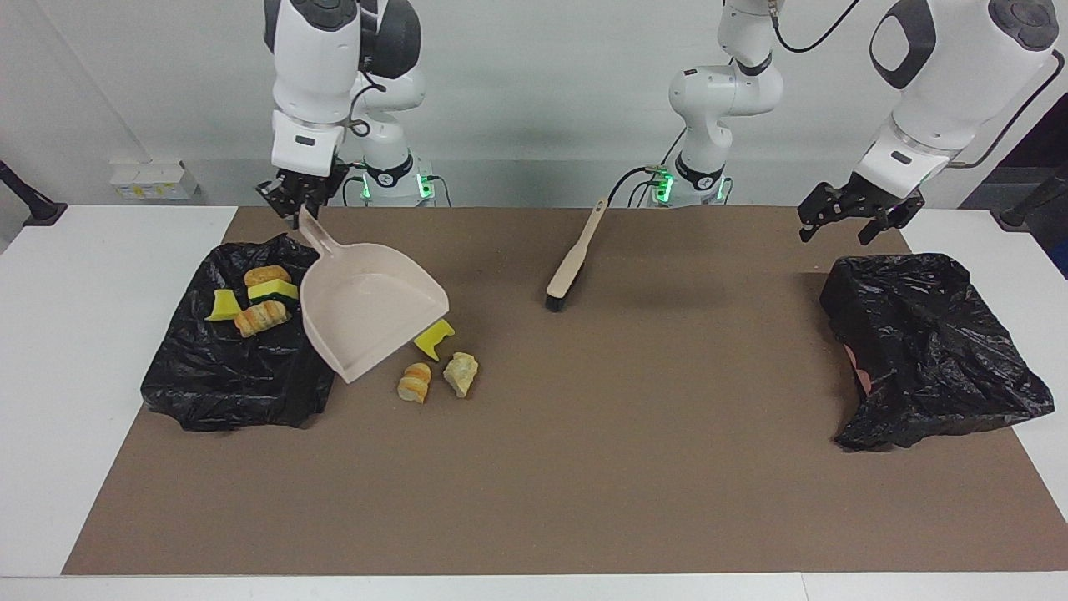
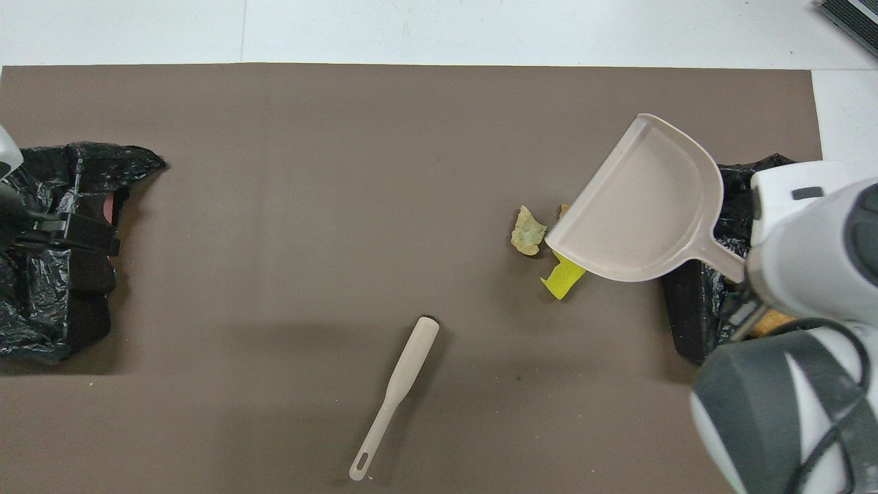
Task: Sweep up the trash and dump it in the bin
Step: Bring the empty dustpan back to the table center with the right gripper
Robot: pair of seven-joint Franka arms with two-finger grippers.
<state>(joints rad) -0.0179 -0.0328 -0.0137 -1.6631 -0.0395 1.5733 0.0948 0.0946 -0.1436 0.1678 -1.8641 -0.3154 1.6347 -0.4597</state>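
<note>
A brown mat covers the white surface (image 1: pixel 50 351). Three scraps of trash (image 1: pixel 434 361) lie loose beside the black-lined bin (image 1: pixel 242 380), which holds four more. The right claw (image 1: pixel 298 206) clamps the smooth beige dustpan (image 1: pixel 367 310), tilted above them; a hasty descent could scatter the spongy, crumbly pieces. The left claw (image 1: pixel 859 219) hangs open over the second crinkled bag (image 1: pixel 926 351); the brush (image 1: pixel 574 257) lies idle.
</note>
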